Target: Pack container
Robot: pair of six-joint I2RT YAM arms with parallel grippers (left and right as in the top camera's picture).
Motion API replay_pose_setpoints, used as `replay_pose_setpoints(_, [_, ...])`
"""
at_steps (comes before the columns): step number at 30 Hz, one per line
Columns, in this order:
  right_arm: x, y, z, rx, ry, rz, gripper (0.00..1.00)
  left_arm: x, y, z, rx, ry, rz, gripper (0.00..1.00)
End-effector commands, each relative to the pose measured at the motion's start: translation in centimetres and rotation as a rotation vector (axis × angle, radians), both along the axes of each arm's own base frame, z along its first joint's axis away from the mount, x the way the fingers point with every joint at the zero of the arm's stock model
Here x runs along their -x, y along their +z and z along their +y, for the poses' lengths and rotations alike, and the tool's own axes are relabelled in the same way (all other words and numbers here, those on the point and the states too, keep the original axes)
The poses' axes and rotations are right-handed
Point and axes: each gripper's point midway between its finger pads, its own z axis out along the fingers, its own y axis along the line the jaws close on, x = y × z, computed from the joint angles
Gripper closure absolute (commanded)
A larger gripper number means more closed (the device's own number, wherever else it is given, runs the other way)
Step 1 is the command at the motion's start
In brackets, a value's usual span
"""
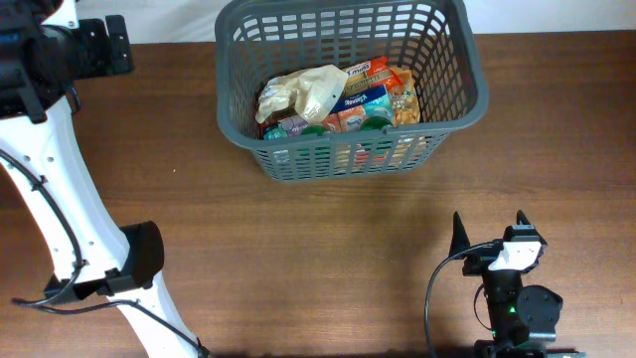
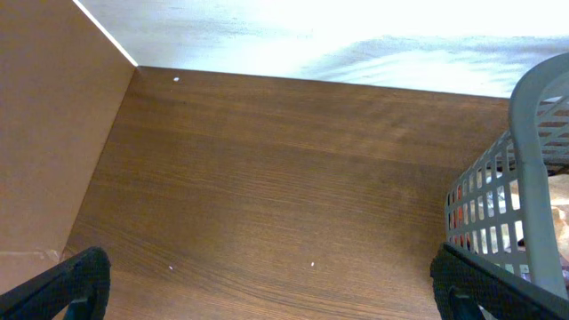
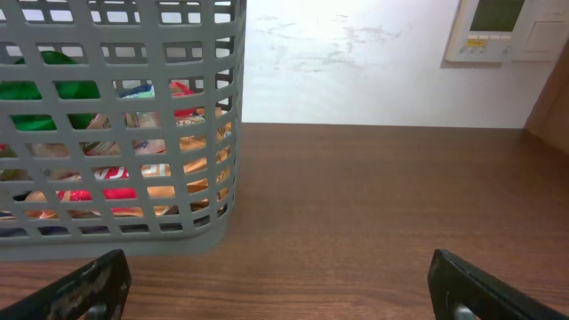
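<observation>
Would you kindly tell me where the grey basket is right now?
In the overhead view the container stands at the far middle of the table, holding groceries, beyond the open right gripper, which is apart from it near the front edge.

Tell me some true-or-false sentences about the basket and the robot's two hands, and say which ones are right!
1. The basket has food packets inside. True.
2. The right hand is holding a packet. False: it is open and empty.
3. The basket has tipped onto its side. False: it stands upright on the table.
4. The left hand is open, with nothing between its fingers. True.
5. The basket is bright red. False: it is dark grey.
</observation>
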Motion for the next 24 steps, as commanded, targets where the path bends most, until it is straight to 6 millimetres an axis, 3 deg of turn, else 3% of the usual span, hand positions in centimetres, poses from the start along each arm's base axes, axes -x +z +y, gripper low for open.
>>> replay_pose_setpoints(1, [0.0,-0.2,-0.1,0.000,-0.008,-0.004,0.01,-0.1,-0.3,0.2,0.008,0.015,0.006,0.01])
replay_pose_setpoints(7, [0.0,-0.2,-0.1,0.000,-0.008,-0.003,0.01,-0.1,-0.3,0.2,0.008,0.015,0.006,0.01])
replay_pose_setpoints(11, [0.0,-0.2,-0.1,0.000,-0.008,-0.004,0.01,1.0,1.2,0.0,0.003,0.014,-0.027,0.01])
replay_pose_setpoints(15, [0.0,-0.2,-0.1,0.000,-0.008,-0.004,0.01,4.1,1.9,-0.5,0.007,0.015,0.002,0.01])
replay_pose_setpoints(20, [0.0,-0.2,-0.1,0.000,-0.008,-0.003,0.01,9.6,0.0,-1.5,0.026,0.011,0.127,0.01])
replay_pose_setpoints(24, [0.0,-0.2,-0.1,0.000,-0.008,-0.003,0.01,11.7,-0.2,-1.4,-0.014,0.013,0.079,0.01])
